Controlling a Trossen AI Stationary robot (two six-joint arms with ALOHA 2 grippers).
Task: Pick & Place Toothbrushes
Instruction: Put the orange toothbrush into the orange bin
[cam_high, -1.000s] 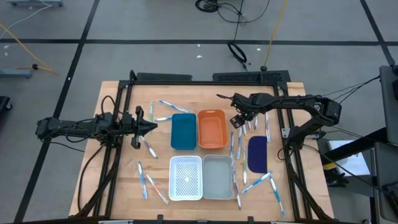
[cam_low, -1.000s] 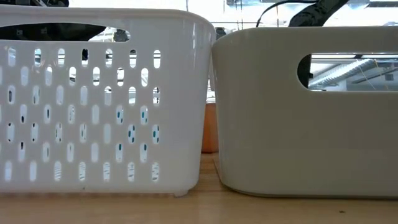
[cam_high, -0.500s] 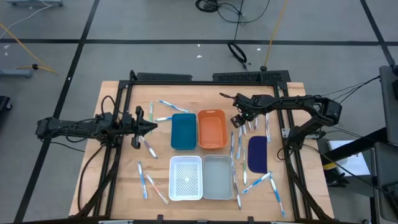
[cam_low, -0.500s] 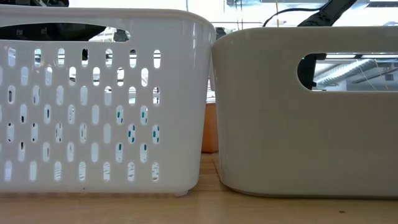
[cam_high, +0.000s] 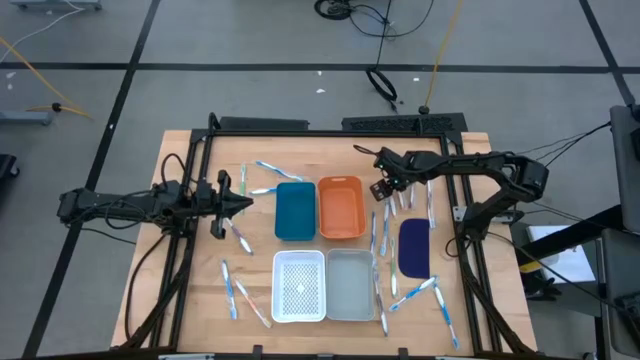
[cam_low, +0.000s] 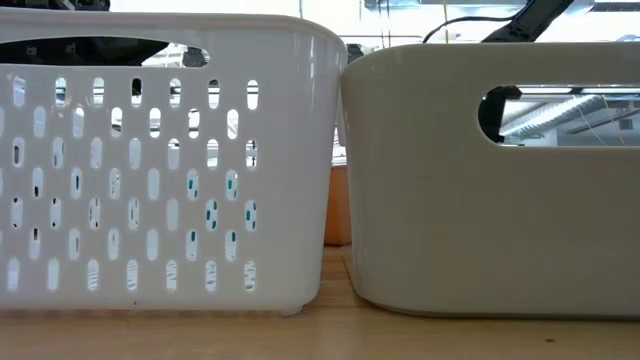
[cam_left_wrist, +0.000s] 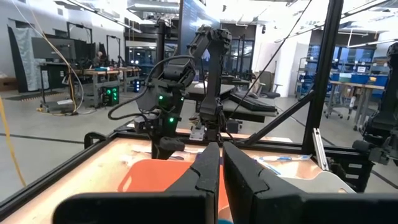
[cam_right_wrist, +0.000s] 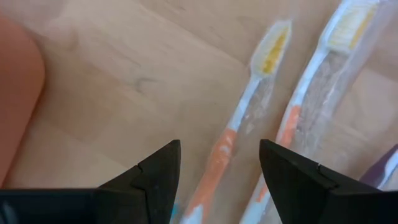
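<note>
Right tool (cam_high: 379, 188) shifted slightly toward table's back edge.

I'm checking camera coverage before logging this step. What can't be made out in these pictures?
- Low view: the white slotted tray and the grey tray fill the picture, hiding both grippers and the loose toothbrushes.
- High view: the toothbrushes' brush ends are too small to make out.
- Right wrist view: the orange-handled toothbrush between the open right gripper's fingers is cut off by the picture's edge.
</note>
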